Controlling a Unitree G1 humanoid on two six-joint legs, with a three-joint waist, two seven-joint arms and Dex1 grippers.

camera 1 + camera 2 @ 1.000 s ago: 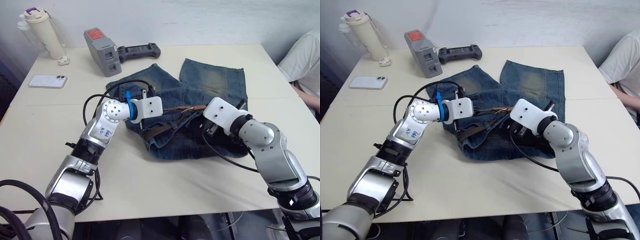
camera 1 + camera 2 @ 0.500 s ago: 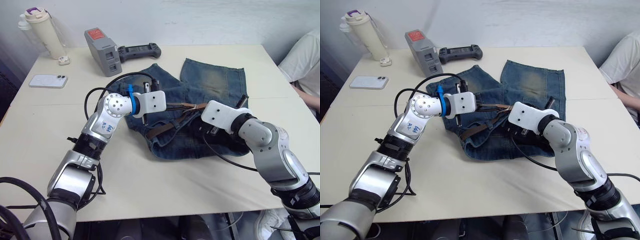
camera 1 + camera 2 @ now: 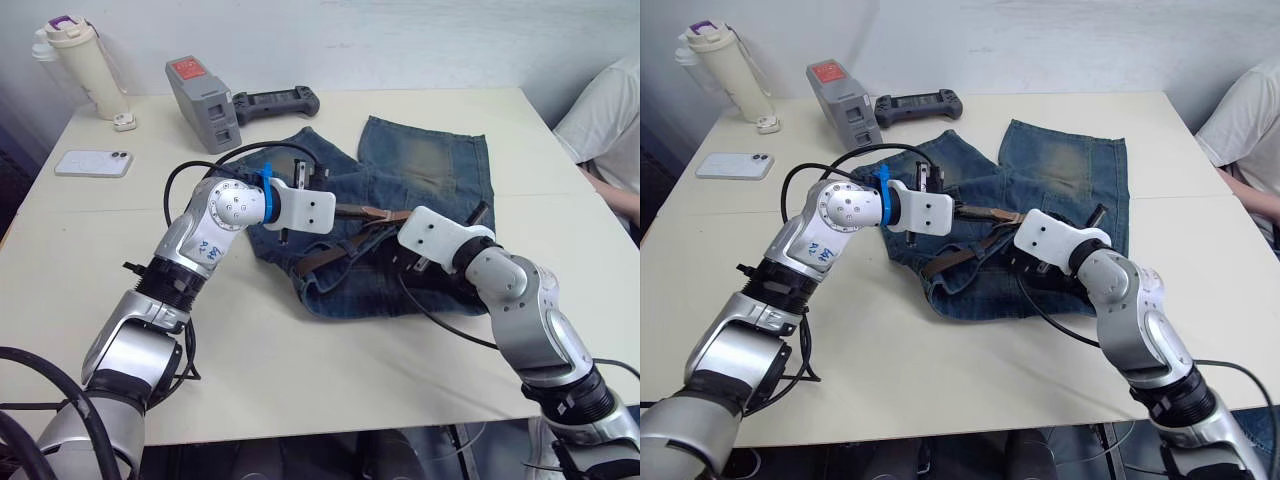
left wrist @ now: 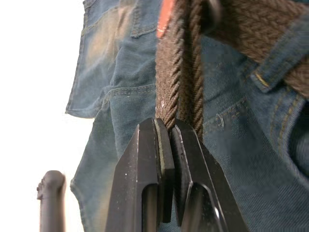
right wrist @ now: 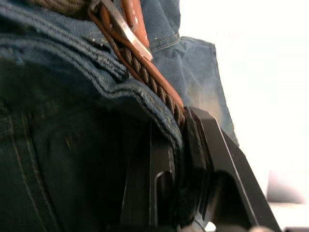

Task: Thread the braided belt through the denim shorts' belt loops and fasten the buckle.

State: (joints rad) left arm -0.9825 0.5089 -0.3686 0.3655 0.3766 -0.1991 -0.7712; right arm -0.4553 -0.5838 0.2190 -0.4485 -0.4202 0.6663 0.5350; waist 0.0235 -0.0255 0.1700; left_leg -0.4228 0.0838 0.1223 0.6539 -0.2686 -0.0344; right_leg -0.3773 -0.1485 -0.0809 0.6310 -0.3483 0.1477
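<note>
At the far left of the table (image 3: 80, 270) stand a cream bottle (image 3: 78, 62) and a white phone (image 3: 94, 163), and further right lie a grey box with a red label (image 3: 203, 103) and a black controller (image 3: 274, 102). The denim shorts (image 3: 425, 170) lie crumpled in the middle of the table, with the legs pointing away from the robot. The left gripper (image 4: 167, 133) is over the left part of the waistband; its two fingers are pressed together on the braided belt (image 4: 178, 72), which runs out from between them. The belt goes to the right across the waistband, under one of the belt loops (image 4: 277, 60), and its tan leather tip (image 3: 375, 213) lies near the right gripper (image 5: 181, 140). The right gripper is closed on a fold of the waistband together with the belt. Just beyond its fingers a flat metal piece, maybe the buckle (image 5: 123, 26), rests on the belt. At the right edge a person's sleeve (image 3: 605, 110) is near the table.
</note>
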